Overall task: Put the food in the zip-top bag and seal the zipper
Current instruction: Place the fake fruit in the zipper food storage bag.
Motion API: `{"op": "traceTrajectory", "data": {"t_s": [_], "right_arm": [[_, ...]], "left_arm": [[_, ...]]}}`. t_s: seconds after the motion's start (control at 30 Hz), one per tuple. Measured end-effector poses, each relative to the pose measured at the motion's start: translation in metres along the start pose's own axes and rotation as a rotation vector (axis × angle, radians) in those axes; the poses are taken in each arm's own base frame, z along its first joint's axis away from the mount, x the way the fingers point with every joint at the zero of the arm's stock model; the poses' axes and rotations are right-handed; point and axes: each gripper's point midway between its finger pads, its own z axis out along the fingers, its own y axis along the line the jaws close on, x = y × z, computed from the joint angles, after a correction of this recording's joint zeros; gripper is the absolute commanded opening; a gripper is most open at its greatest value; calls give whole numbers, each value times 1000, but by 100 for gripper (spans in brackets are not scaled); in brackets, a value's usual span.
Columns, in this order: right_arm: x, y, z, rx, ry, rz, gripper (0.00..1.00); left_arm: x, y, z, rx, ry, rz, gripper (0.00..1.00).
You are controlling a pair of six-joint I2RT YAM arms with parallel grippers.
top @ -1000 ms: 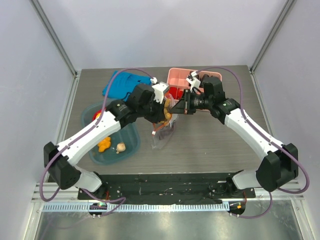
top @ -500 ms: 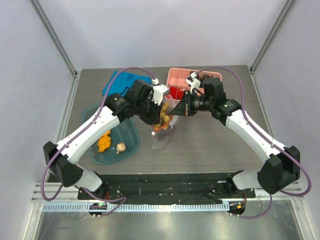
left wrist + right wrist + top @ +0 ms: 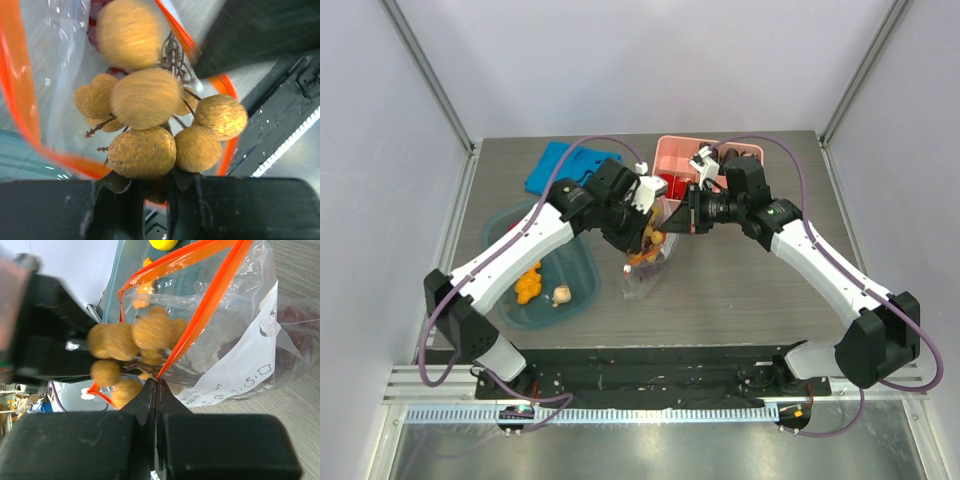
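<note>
A tan fruit bunch [image 3: 150, 130] at the zip-top bag [image 3: 250, 310] mouth.
Left claw [image 3: 155, 192] pinches the bunch's stem end (fruits blurred); right claw [image 3: 156, 386], pressed together, grips the red-orange zipper [image 3: 207, 302].

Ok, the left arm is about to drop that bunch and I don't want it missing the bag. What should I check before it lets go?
1. Right gripper pinching the zipper: ok, jaws shut on it.
2. Bag mouth open: ok, the strip loops wide.
3. Bunch inside the mouth: ok, the strip frames it in both wrist views.
4. Left gripper holding the bunch: ok, shut on it.
5. Room below: cannot tell; dark red pieces lie at the bottom.
6. Tub emptied: not ok, orange pieces and garlic remain.
</note>
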Motion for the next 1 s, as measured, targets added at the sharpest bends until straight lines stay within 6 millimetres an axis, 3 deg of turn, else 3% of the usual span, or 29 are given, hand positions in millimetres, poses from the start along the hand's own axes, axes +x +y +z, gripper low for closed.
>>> {"op": "traceTrajectory", "data": {"t_s": [0.2, 0.43, 0.5, 0.53, 0.57, 0.73, 0.87, 1.0], "right_arm": [[3, -3, -1, 12, 10, 3, 1], [3, -3, -1, 13, 9, -9, 1], [2, -3, -2, 13, 6, -17, 1], [2, -2, -2, 13, 4, -22, 1], [2, -2, -3, 12, 2, -23, 1], [1, -2, -3, 15, 0, -28, 1], [1, -2, -3, 15, -1, -28, 1], [1, -2, -3, 16, -1, -28, 1]], "left_arm": [[-1, 14, 28, -28, 75, -96, 0], [11, 31, 34, -76, 143, -159, 0], [14, 29, 32, -66, 158, -148, 16], [16, 27, 31, -51, 163, -141, 29], [17, 23, 29, -27, 166, -130, 58], [9, 1, 5, 82, 114, -75, 97], [-16, -1, -34, 111, -38, -64, 100], [-39, 49, -90, 9, -255, -167, 100]]}}
